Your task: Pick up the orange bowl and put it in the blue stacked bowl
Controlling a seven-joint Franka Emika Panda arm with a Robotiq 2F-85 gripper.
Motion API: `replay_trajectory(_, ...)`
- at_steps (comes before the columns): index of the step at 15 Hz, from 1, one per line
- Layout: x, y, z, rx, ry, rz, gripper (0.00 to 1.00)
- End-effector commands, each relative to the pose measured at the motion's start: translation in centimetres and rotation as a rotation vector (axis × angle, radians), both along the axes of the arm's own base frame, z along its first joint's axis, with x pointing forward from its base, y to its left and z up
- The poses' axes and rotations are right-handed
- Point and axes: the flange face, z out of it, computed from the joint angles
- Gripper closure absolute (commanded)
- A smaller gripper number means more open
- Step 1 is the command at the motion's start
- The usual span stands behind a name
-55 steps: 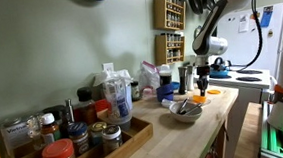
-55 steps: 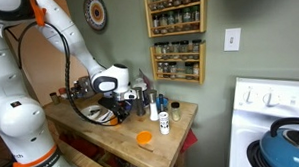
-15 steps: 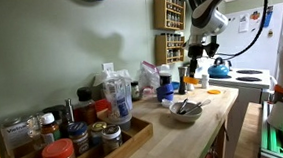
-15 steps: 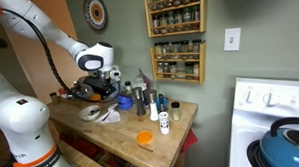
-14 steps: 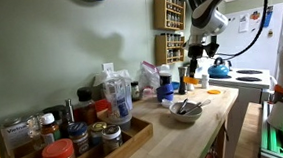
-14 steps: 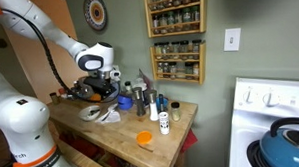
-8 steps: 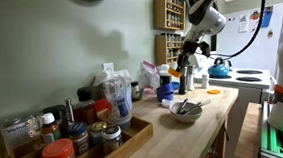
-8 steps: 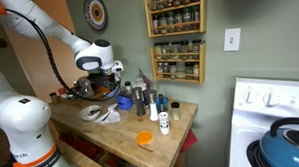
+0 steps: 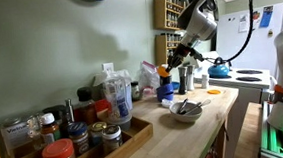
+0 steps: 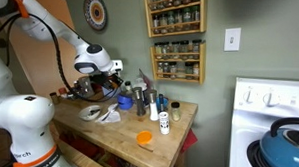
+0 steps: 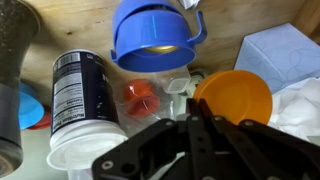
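My gripper [image 11: 190, 112] is shut on the rim of the orange bowl [image 11: 234, 97] and holds it in the air, tilted. In an exterior view the gripper [image 9: 171, 63] hangs over the back of the counter with the orange bowl [image 9: 163, 69] at its tip. The blue stacked bowl [image 11: 155, 38] lies below and ahead of the gripper in the wrist view. It stands on the counter under the gripper [image 9: 165, 89]. In an exterior view the gripper [image 10: 118, 85] is above the cluttered back of the counter.
A whitish bowl with utensils [image 9: 184, 109] sits mid-counter. A flat orange round thing [image 10: 143, 138] lies near the counter's front. A dark canister with a white lid [image 11: 80, 100], a small red cup [image 11: 140, 97] and a pale blue box [image 11: 282, 50] crowd the blue bowls. A spice rack [image 10: 176, 38] hangs on the wall.
The gripper has moved up and toward the wall with the orange bowl in it, from over the counter's end to above the blue bowls.
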Motion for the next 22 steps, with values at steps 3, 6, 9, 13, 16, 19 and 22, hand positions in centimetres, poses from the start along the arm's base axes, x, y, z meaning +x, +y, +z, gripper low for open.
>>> replay_trajectory(3,1.9,0.9,-3.9,-0.128,0.025,-0.064,0.99)
replay_trajectory(6,2.0,0.4,-6.2,-0.179,0.059,-0.086,0.99)
replay_trajectory(9,2.3,0.2,-6.8,-0.193,0.059,-0.120,0.99)
replay_trajectory(13,2.1,0.2,-7.8,-0.191,0.089,-0.115,0.64)
replay_trajectory(16,1.8,-0.2,-7.0,-0.188,0.073,-0.134,0.40)
replay_trajectory(19,1.4,-1.0,-3.8,-0.135,0.019,-0.145,0.18)
replay_trajectory(22,-0.4,-1.9,-0.4,-0.070,-0.028,-0.075,0.00)
